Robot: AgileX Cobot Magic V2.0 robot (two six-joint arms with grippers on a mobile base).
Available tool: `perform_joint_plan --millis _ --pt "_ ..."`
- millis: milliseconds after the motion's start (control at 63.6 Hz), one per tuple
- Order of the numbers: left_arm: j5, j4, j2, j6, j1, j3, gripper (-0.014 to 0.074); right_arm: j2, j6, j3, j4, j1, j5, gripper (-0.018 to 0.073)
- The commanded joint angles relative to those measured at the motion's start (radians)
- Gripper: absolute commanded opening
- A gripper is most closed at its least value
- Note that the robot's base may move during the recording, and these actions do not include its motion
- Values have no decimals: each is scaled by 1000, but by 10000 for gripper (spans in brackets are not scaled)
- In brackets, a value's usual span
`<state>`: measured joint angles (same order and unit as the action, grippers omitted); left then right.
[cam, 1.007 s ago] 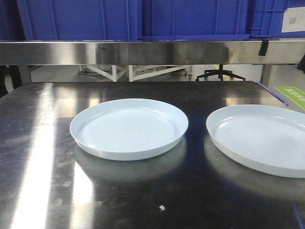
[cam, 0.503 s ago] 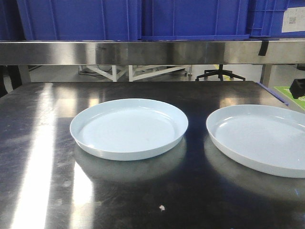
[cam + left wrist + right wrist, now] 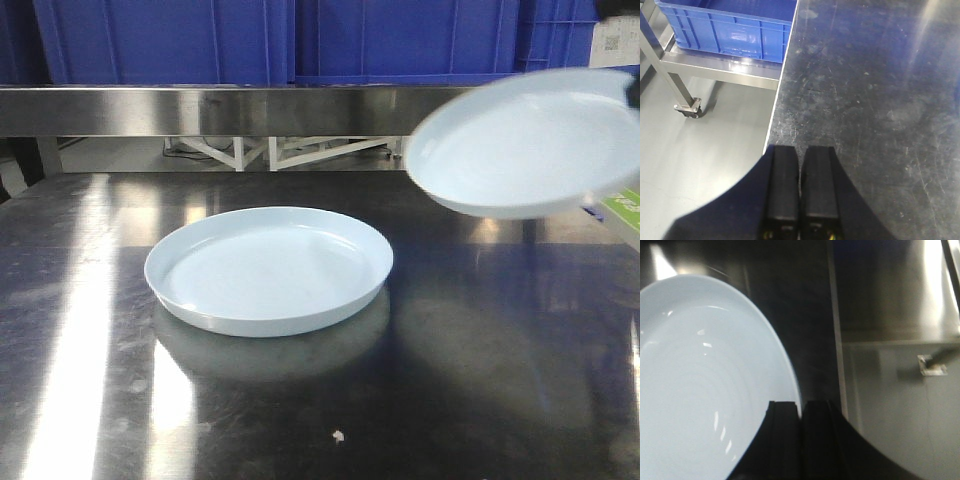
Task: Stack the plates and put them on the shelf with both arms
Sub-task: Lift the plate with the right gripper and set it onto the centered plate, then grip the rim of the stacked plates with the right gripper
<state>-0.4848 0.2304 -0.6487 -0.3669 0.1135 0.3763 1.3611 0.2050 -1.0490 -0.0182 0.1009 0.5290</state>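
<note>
1. The raised plate (image 3: pixel 525 140) hangs in the air at the right, blurred and tilted. Its upper rim overlaps the shelf (image 3: pixel 250 108) and its lower rim is clear of the surface (image 3: pixel 480 380).
2. The right pincer (image 3: pixel 801 405) is closed to a thin slit at this plate's near rim and holds it by that edge. In the right wrist view the plate fills the left side.
3. The other plate (image 3: pixel 270 270) lies flat near the middle of the surface, well apart from the raised one, with its reflection showing in the dark steel below it.
4. The left pincer (image 3: pixel 801 150) is closed with its fingers pressed side by side and nothing between them. It hovers over the left edge of the surface, with bare steel ahead of it.
5. Writing: a white label (image 3: pixel 614 40) on the crate at the top right carries a small printed code, too small to read. A green sign (image 3: pixel 625 200) at the right edge has white marks, mostly hidden behind the raised plate and unreadable.
6. Blue crates (image 3: pixel 170 40) stand in a row on the shelf, filling the space just above its front rail.
7. A white speck (image 3: pixel 338 436) lies on the surface near the front.
8. Beside the surface on the left, another blue crate (image 3: pixel 725 25) sits on a low steel rack with a caster wheel (image 3: pixel 690 107) on the grey floor.
</note>
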Motion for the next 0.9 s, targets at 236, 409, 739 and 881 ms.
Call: perform_joint_plan --millis 236,409,739,881 --pt "60 9 4 -11 -3 28 96 134 -3 -218 -2 286 -48 56" --pt "60 9 4 -11 -3 28 96 252 -3 -288 -2 373 -44 62" --pt "60 9 4 -11 -3 28 96 355 -3 -291 -2 401 52 519" --pt "60 9 4 -11 -3 28 96 380 -3 -289 -2 401 89 518"
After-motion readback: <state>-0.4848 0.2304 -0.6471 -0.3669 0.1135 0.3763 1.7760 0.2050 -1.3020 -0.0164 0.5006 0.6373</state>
